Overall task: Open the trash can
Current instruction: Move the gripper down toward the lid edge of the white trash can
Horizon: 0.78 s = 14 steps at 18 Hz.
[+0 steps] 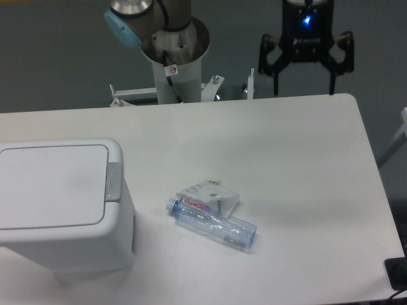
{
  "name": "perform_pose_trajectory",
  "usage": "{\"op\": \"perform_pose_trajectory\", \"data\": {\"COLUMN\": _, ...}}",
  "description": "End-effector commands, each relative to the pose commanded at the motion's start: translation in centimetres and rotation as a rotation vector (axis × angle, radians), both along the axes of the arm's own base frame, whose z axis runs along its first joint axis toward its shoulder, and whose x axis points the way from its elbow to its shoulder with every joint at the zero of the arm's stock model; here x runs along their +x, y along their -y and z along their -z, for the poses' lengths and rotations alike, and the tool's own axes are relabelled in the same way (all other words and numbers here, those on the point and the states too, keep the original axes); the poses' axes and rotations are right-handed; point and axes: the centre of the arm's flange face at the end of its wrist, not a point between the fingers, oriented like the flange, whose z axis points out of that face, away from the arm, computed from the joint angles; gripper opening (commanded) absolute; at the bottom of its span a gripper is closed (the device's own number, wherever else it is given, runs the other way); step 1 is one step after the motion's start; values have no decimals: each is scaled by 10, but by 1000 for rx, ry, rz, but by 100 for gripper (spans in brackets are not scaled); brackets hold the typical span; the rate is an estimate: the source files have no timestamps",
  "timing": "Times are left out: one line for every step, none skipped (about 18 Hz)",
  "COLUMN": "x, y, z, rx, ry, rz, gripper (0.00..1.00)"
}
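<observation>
White table (292,159): trash can (60,206), bottle (213,223), carton (208,194).

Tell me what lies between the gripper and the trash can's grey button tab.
Only bare white tabletop, per the fixed camera, separates the open black gripper from the tab.

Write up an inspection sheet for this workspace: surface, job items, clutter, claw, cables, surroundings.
Surface: white table, rounded corners, no spills seen.
Job's things: white trash can at the left edge, lid flat and closed; grey push-button tab on its right rim, untouched.
Clutter: clear plastic bottle lying on its side mid-table, against a small white carton.
Claw: claw open, empty, above the table's far edge, far from the trash can; blue light lit on its body.
Cables: black cable down the arm's pedestal.
Surroundings: grey floor; dark object at the lower right edge, unidentifiable.
</observation>
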Motion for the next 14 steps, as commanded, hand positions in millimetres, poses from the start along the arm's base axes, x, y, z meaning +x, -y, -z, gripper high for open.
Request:
{"op": "perform_pose_trajectory", "data": {"x": 4, "y": -20, "z": -3, "rx": 34, "ry": 32, "rz": -57, "gripper": 100}}
{"op": "perform_pose_trajectory", "data": {"x": 10, "y": -33, "z": -4, "rx": 52, "ry": 52, "rz": -84, "gripper": 100}}
{"op": "perform_pose_trajectory", "data": {"x": 22, "y": -44, "z": -6, "rx": 70, "ry": 71, "rz": -99, "gripper": 100}}
{"op": "perform_pose_trajectory", "data": {"x": 35, "y": -55, "z": -6, "rx": 81, "ry": 91, "rz": -109, "gripper": 100}}
{"op": "perform_pose_trajectory", "data": {"x": 54, "y": -74, "z": -1, "rx": 92, "ry": 125, "rz": -124, "gripper": 100}}
{"op": "perform_pose_trajectory", "data": {"x": 65, "y": -87, "z": 6, "rx": 95, "ry": 155, "rz": -141, "gripper": 100}}
{"op": "perform_pose_trajectory", "data": {"x": 78, "y": -101, "z": 11, "rx": 103, "ry": 189, "rz": -162, "gripper": 100}}
{"op": "perform_pose_trajectory", "data": {"x": 101, "y": -122, "z": 21, "rx": 122, "ry": 262, "rz": -180, "gripper": 100}}
{"op": "perform_pose_trajectory", "data": {"x": 111, "y": -130, "z": 27, "rx": 135, "ry": 308, "rz": -183, "gripper": 100}}
{"op": "perform_pose_trajectory", "data": {"x": 114, "y": -135, "z": 33, "rx": 147, "ry": 350, "rz": -186, "gripper": 100}}
{"op": "perform_pose_trajectory", "data": {"x": 115, "y": -138, "z": 39, "rx": 153, "ry": 386, "rz": -188, "gripper": 100}}
{"op": "perform_pose_trajectory", "data": {"x": 119, "y": -142, "z": 49, "rx": 159, "ry": 438, "rz": -187, "gripper": 100}}
{"op": "perform_pose_trajectory", "data": {"x": 120, "y": -144, "z": 53, "rx": 162, "ry": 458, "rz": -187, "gripper": 100}}
{"op": "perform_pose_trajectory", "data": {"x": 124, "y": -149, "z": 61, "rx": 151, "ry": 468, "rz": -182, "gripper": 100}}
